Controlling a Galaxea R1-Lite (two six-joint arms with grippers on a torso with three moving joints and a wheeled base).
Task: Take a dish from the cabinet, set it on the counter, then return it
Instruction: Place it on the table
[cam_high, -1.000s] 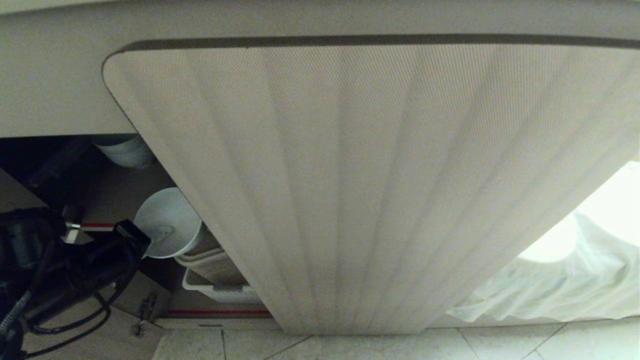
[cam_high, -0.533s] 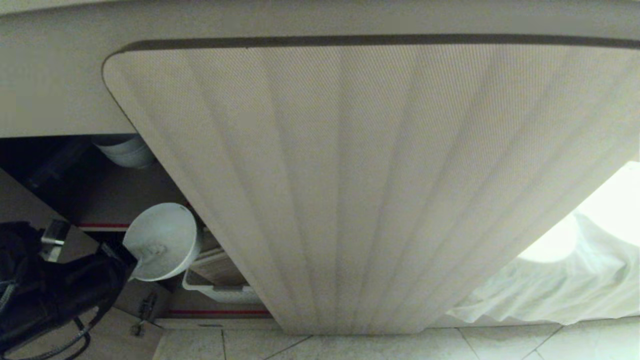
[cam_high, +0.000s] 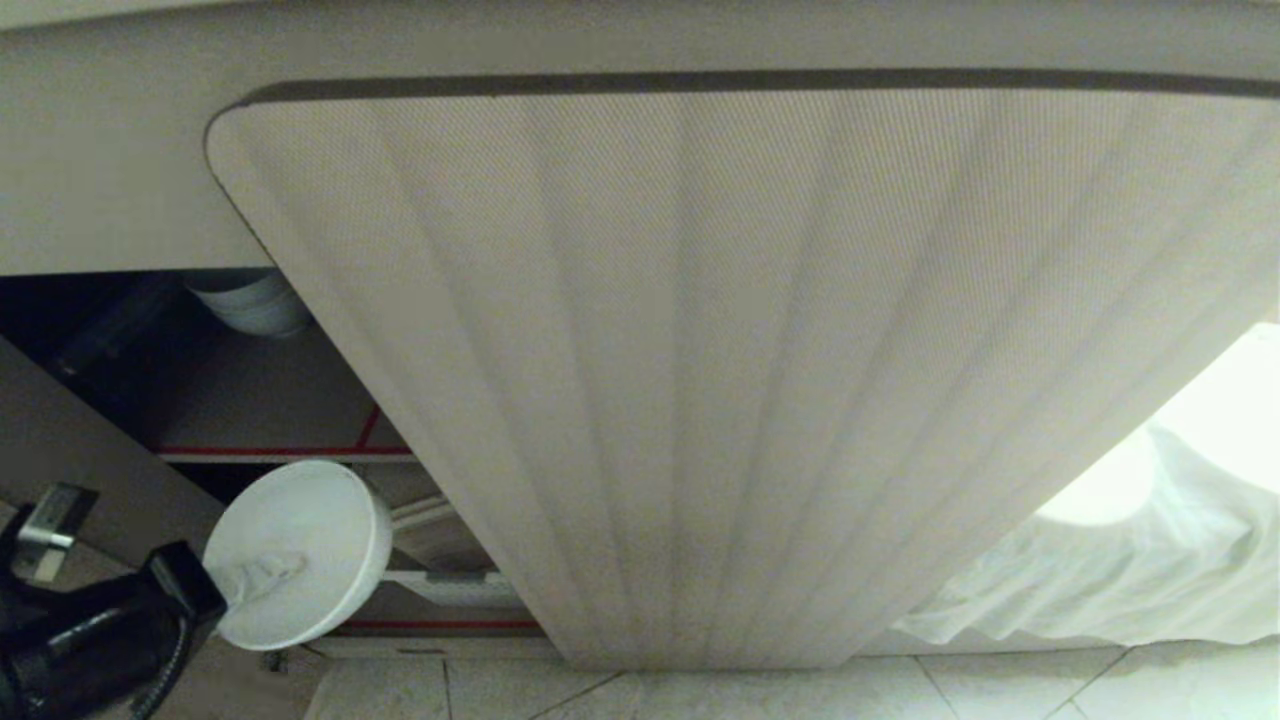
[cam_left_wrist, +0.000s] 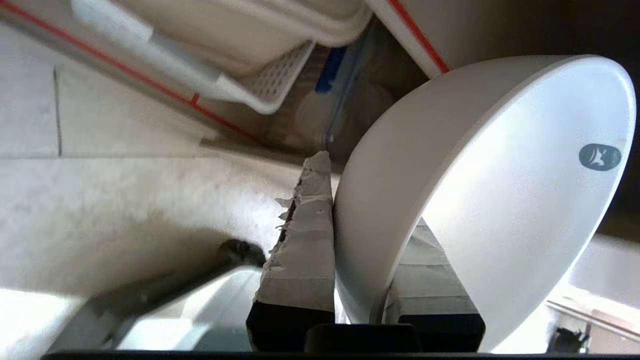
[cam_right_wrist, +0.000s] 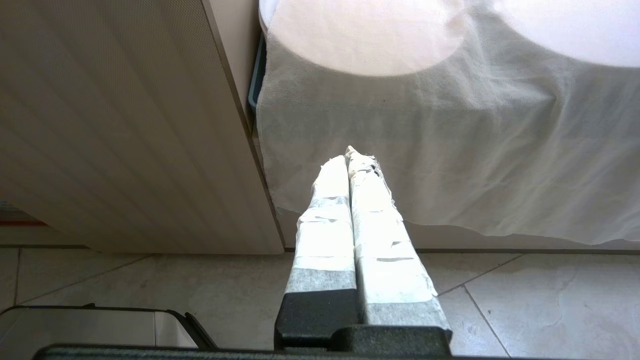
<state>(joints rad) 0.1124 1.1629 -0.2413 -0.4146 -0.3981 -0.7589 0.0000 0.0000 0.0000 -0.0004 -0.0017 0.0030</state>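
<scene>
One white bowl (cam_high: 300, 550) sits pinched by its rim in the left tool (cam_left_wrist: 357, 235), one taped finger (cam_left_wrist: 305, 250) outside, the other inside, low before the open cabinet (cam_high: 260, 400) near the floor (cam_high: 700, 690). Parked beside a white cloth (cam_right_wrist: 450, 150), the right tool (cam_right_wrist: 350, 160) is pressed together.

white glossy bowl (cam_high: 300, 560) tipped on edge, rim pinched, before open fluted cabinet (cam_high: 700, 350)

Black left tool (cam_high: 215, 590) with grey cable, white-taped fingers (cam_left_wrist: 305, 240), right tool (cam_right_wrist: 350, 155) taped likewise
</scene>
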